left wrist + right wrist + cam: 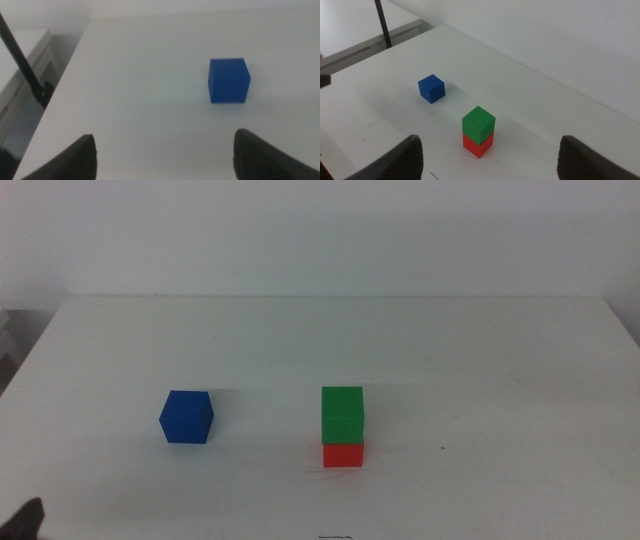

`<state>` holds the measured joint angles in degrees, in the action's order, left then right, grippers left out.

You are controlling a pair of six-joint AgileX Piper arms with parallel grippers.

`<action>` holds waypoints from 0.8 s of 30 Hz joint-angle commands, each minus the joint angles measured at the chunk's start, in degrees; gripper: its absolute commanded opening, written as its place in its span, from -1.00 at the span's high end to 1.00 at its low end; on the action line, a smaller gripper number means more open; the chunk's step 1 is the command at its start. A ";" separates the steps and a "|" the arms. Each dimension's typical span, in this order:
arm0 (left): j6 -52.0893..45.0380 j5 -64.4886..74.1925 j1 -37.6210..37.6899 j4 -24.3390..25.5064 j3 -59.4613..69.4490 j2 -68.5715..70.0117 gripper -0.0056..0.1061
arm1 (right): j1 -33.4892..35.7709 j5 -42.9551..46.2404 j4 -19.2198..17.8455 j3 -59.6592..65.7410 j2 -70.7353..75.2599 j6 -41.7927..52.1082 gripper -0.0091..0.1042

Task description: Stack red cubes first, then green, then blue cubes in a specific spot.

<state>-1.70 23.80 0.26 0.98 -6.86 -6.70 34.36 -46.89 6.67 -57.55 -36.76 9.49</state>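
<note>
White table (480,350) — green cube (342,414) atop red cube (343,455), blue cube (186,417) apart

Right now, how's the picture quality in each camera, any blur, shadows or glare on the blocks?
Middle view: even, soft light, no glare; the blue block and the green block on the red block look sharp, with faint shadows. Left wrist view: the blue block is slightly soft, the open left pincer blurred. Right wrist view: blocks clear, the open right pincer out of focus.

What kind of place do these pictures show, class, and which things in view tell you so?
Probably a robot test bench: a bare white table against a plain wall, three coloured cubes, the blue cube alone, and both grippers' jaws open.
</note>
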 commanded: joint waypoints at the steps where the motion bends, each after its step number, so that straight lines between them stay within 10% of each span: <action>1: 0.21 3.28 0.24 -0.68 -8.67 -6.48 -0.78 | -0.34 4.00 0.09 -1.26 -0.20 0.71 -0.74; 24: 1.20 38.86 0.24 -8.20 -48.29 -44.50 -0.78 | -0.34 4.00 0.09 -1.26 -0.20 0.71 -0.74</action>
<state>-1.34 64.60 0.26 -4.02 -52.64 -49.19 34.36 -46.89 6.67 -57.55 -36.76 9.49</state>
